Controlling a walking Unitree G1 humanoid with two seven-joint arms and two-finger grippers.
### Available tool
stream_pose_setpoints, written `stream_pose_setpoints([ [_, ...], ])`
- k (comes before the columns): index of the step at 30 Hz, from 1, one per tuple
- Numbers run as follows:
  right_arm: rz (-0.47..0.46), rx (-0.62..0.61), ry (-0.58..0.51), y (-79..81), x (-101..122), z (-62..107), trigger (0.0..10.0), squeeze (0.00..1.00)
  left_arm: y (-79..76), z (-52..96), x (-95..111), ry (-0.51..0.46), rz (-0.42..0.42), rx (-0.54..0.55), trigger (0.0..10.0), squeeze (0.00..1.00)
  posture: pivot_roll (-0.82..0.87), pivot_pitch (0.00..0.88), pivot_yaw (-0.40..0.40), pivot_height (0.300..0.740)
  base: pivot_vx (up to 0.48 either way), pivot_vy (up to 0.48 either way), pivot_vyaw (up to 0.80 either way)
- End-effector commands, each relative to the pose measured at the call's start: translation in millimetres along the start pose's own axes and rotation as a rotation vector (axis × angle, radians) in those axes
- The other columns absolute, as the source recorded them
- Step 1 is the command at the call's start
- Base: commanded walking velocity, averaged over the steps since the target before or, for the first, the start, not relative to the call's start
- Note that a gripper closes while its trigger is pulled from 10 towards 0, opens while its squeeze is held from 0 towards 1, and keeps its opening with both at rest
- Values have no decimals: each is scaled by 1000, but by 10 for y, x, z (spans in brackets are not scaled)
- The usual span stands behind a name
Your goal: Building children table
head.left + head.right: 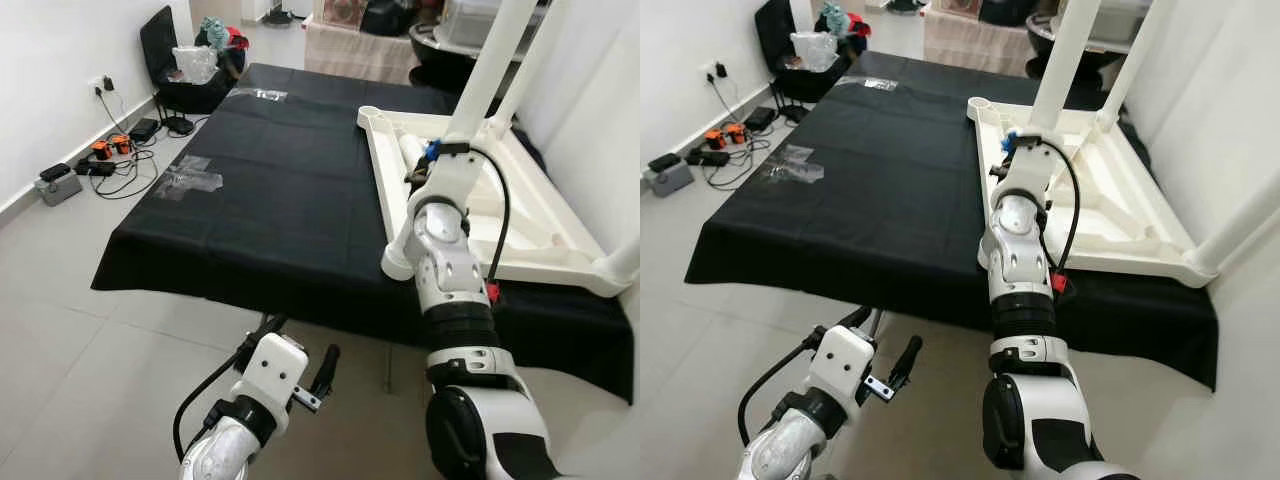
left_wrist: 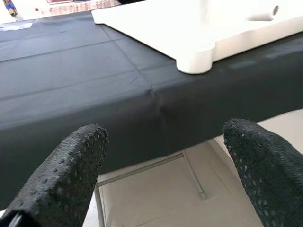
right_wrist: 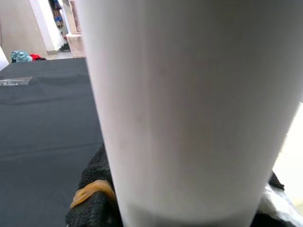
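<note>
On the black-draped table [image 1: 260, 190]: white children's tabletop [image 1: 540, 225], upside down, with three legs upright. Our right tool [image 1: 1012, 150] grasps one leg [image 1: 1065, 55]; left tool [image 1: 300, 365] hangs released. By our reckoning mostly built, one corner outstanding.

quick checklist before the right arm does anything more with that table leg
1. Right end effector on the leg: ok, black fingers sit on both sides of the white leg.
2. Leg seated fully in the tabletop: cannot tell, the joint is hidden by the arm.
3. Tabletop lying upside down on the black cloth: ok.
4. Tabletop clear of the table edge: not ok, its near corner sits close to the edge.
5. Left end effector free: ok, open, held low in front of the cloth edge.
</note>
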State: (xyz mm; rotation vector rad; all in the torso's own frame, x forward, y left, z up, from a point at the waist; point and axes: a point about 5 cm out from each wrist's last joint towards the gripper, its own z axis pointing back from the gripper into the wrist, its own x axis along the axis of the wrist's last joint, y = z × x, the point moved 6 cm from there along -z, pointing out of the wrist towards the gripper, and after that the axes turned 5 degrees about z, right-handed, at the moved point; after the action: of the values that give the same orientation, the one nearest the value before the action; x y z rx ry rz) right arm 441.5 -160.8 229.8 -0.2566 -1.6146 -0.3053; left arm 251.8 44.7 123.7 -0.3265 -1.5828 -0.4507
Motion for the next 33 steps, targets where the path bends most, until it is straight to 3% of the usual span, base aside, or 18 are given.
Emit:
stream_pose_setpoints([
  [1, -29, 14, -11, 26, 34, 4, 10000, 0, -19, 3, -45, 19, -6, -12, 10000, 0, 66, 81, -112, 740, 0, 0, 0],
  [2, -31, 21, -20, 59, 55, 12, 10000, 0, -18, 2, -45, 19, -6, -12, 10000, 0, 66, 81, -112, 740, 0, 0, 0],
  [3, -38, 34, -41, 92, 97, 21, 10000, 1000, -20, 1, -46, 19, -6, -11, 10000, 0, 68, 79, -113, 740, 0, 0, 0],
  [8, -33, 102, -105, 224, 275, 41, 10000, 1000, -21, 0, -45, 18, -5, -9, 10000, 0, 68, 79, -115, 740, 0, 0, 0],
  [9, -50, 147, -112, 273, 334, 36, 10000, 0, -21, -1, -44, 18, -4, -8, 10000, 0, 65, 80, -116, 740, 0, 0, 0],
  [10, -72, 196, -117, 318, 392, 33, 10000, 0, -21, -1, -44, 18, -3, -8, 10000, 0, 65, 80, -116, 740, 0, 0, 0],
  [14, -75, 201, -113, 323, 406, 46, 10000, 0, -21, -2, -44, 18, -3, -8, 10000, 0, 65, 80, -116, 740, 0, 0, 0],
  [15, -100, 298, -131, 409, 487, 25, 10000, 0, -22, -2, -44, 18, -3, -8, 10000, 0, 66, 80, -117, 740, 0, 0, 0],
  [17, -107, 326, -138, 432, 512, 19, 10000, 0, -23, -1, -44, 18, -3, -8, 10000, 0, 66, 80, -117, 740, 0, 0, 0],
  [18, -230, 870, -144, 755, 640, 251, 10000, 0, -22, -1, -46, 18, -1, -9, 10000, 0, 64, 80, -117, 740, 0, 0, 0],
  [19, -270, 1030, -158, 802, 696, 369, 10000, 0, -22, 0, -46, 18, -1, -9, 10000, 0, 66, 80, -119, 740, 0, 0, 0],
  [20, -280, 1310, -188, 841, 666, 635, 10000, 0, -20, -1, -43, 17, -2, -9, 10000, 0, 65, 82, -117, 740, 0, 0, 0],
  [21, -280, 1310, -188, 841, 666, 635, 10000, 0, -20, -1, -43, 17, -2, -9, 10000, 0, 65, 82, -117, 740, 0, 0, 0],
  [22, -275, 1433, -188, 844, 587, 763, 10000, 0, -21, -1, -41, 17, -3, -8, 10000, 0, 74, 82, -121, 740, 0, 0, 0],
  [24, -270, 1496, -163, 873, 463, 817, 10000, 0, -23, -2, -37, 16, -4, -8, 10000, 0, 74, 82, -121, 740, 0, 0, 0],
  [29, -277, 1506, -128, 980, 394, 832, 10000, 0, -12, 5, -30, 15, -5, -1, 10000, 0, 82, 85, -124, 740, 0, 0, 0],
  [33, -219, 1584, -100, 1140, 279, 961, 10000, 0, -13, 13, -25, 15, -4, -1, 10000, 0, 82, 91, -124, 740, 0, 0, 0],
])
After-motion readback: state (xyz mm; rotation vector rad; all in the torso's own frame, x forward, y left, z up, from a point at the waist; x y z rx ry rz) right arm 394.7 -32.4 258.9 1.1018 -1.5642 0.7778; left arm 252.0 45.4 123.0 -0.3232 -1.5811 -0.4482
